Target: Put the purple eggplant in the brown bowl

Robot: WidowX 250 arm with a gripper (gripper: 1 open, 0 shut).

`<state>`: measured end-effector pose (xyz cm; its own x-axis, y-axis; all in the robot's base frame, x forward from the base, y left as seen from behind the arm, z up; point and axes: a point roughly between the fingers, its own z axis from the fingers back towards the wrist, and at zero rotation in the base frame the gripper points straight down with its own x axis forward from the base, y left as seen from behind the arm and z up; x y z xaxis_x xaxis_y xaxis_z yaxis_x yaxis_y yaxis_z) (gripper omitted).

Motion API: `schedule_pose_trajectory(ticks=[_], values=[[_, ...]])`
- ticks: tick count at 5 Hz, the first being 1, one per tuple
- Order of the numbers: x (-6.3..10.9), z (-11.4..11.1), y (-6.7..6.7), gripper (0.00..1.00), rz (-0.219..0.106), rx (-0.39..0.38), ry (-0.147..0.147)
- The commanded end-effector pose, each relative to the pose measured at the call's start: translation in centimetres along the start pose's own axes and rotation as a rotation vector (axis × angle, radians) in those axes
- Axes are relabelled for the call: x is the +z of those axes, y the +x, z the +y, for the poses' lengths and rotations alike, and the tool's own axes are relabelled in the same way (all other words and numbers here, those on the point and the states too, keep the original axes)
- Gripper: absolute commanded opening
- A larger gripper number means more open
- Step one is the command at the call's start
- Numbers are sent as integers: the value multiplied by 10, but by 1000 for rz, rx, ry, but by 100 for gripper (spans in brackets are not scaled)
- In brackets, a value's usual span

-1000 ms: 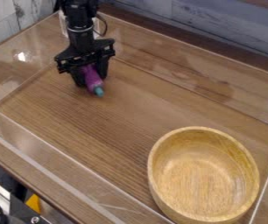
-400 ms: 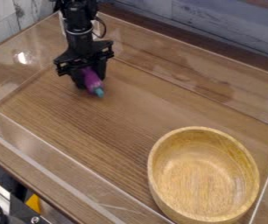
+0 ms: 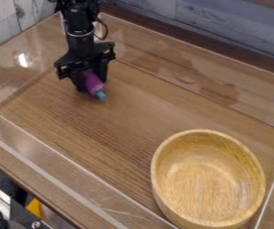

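Little has moved since the earlier frame | claw (image 3: 86, 79) closed on eggplant (image 3: 94, 86), toward ten o'clock | bowl (image 3: 208, 178) at five o'clock | grasp step looks done; next, you lift, then carry toward five

the wood-grained tabletop (image 3: 115, 148) carries the round brown bowl (image 3: 208, 183), sitting toward the view's lower right.

The eggplant (image 3: 93, 83) is purple with a teal end; the bowl (image 3: 208, 178) is pale yellow-tan; the surface (image 3: 127, 134) is brown wood-grained.
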<state>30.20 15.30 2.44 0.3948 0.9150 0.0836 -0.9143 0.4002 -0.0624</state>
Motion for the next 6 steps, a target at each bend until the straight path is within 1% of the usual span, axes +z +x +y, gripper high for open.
schedule_pose_trajectory(ticks=[1, 3, 6], values=[[28, -4, 11, 0, -76, 10, -55], [32, -5, 14, 0, -97, 15, -66], [30, -5, 20, 0, -148, 13, -78]])
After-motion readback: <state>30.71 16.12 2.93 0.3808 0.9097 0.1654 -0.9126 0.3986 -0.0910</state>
